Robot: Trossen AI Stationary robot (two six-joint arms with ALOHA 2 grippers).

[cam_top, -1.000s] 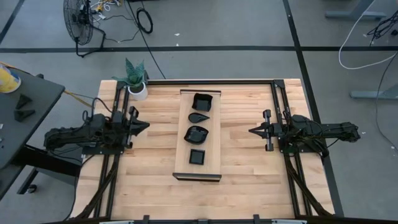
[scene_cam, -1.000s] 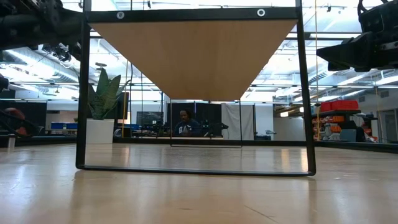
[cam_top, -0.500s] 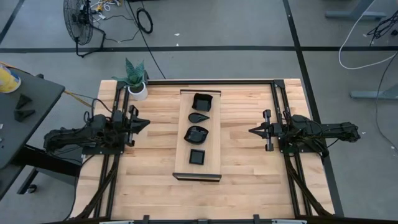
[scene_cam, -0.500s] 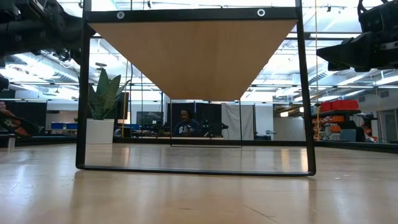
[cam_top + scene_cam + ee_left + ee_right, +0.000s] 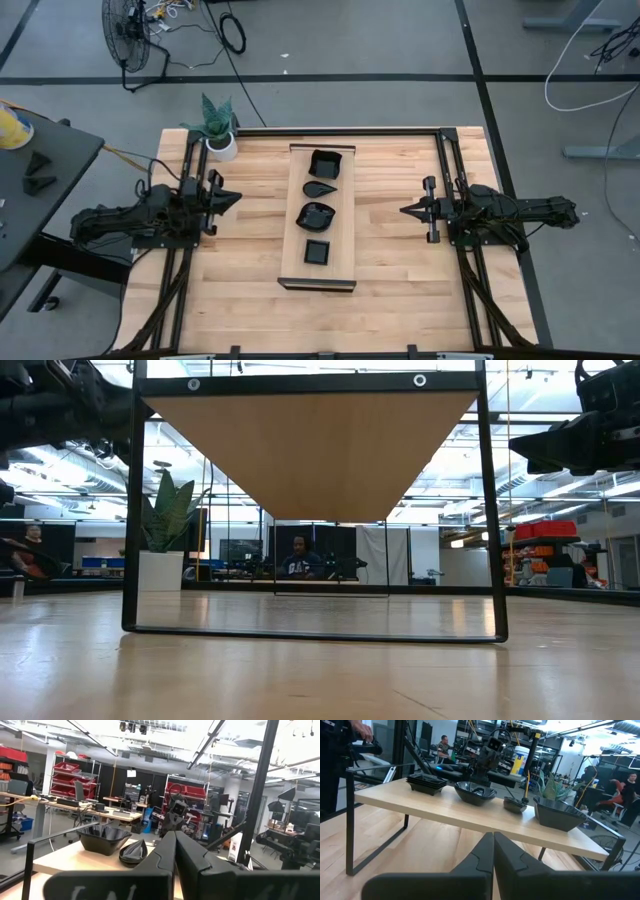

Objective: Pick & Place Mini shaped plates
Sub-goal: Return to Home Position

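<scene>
Down the middle of the surface, a raised wooden shelf (image 5: pixel 343 235) on a black frame. Along its board, in one row, the mini shaped plates (image 5: pixel 312 212): wavy-rimmed bowl (image 5: pixel 324 162) at the far end, then teardrop plate (image 5: pixel 320 187), leaf plate (image 5: pixel 318 215) and square plate (image 5: pixel 317 251) toward the near end, each apart from the next. Near the left edge of the surface, the left end effector (image 5: pixel 236 200), closed, fingers (image 5: pixel 167 852) pressed together on nothing, pointed at the shelf. Near the right edge, the right end effector (image 5: pixel 403 210), likewise closed and empty, fingers (image 5: pixel 487 851) touching, aimed at the shelf. At the far left corner, a small white pot with a green plant (image 5: pixel 222 143). Beyond the surface, in the low view, a seated person (image 5: pixel 297 562).
</scene>
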